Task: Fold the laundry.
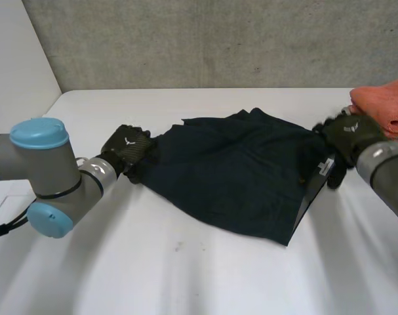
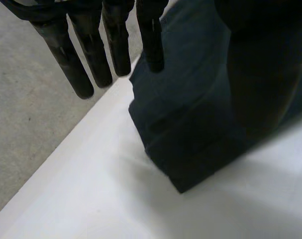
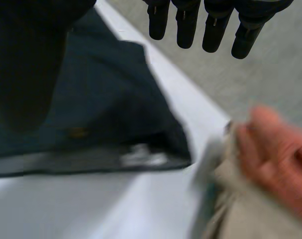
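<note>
Fingers straight and holding nothing, the left hand [image 1: 126, 147] and right hand [image 1: 348, 134] flank the dark garment [image 1: 231, 177] spread across the tabletop [image 1: 185, 275] nearer its far edge, where the first fold seemingly awaits a pinch on each side.

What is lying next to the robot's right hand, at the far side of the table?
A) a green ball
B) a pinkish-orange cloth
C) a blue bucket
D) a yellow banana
B: a pinkish-orange cloth lies just beyond the right hand, which is at one edge of the dark blue cloth.
</note>
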`<state>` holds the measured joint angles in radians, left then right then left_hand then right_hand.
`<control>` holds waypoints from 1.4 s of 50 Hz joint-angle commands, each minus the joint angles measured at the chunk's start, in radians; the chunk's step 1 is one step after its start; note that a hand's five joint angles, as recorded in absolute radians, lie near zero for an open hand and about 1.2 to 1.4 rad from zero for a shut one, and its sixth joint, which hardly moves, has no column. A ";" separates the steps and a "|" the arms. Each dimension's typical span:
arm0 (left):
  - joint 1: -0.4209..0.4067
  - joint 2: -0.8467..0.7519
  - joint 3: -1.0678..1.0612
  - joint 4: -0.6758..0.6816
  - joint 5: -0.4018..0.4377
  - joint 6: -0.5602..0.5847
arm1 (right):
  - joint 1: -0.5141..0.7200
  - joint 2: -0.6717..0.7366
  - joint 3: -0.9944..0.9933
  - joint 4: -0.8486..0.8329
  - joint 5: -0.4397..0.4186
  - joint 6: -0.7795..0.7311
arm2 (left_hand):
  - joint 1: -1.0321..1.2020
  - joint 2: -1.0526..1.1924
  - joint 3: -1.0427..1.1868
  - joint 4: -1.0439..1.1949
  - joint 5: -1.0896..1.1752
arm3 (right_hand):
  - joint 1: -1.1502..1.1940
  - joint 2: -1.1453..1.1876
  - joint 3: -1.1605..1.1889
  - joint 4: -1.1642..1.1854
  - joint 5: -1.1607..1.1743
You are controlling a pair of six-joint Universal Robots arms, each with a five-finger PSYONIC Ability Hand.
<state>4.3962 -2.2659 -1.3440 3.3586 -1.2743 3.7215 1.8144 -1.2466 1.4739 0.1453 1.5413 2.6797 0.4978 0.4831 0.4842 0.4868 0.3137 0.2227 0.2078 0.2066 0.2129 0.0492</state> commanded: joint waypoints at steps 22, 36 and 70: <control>-0.004 -0.166 0.169 -0.027 -0.002 0.095 | 0.264 0.131 0.306 -0.414 0.117 0.210 | 0.899 0.913 0.912 0.909 0.908 | 1.173 1.188 1.189 1.183 1.172; -0.029 0.418 -0.016 -0.054 -0.160 -0.102 | 0.256 -0.224 0.176 -0.408 0.141 -0.090 | 0.899 0.913 0.912 0.909 0.908 | 1.174 1.188 1.190 1.183 1.173; -0.047 0.295 0.149 -0.073 -0.209 -0.147 | 0.123 0.170 -0.495 -0.064 0.045 -0.052 | 0.899 0.913 0.912 0.909 0.908 | 1.174 1.188 1.190 1.183 1.173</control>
<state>4.3525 -1.7693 -1.3749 3.1553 -1.4823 3.5697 1.9315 -1.2007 1.0530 0.2541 1.5524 2.5923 1.1074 1.1965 1.1925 1.2002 0.9882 1.1150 1.1713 1.1858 1.1966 1.0075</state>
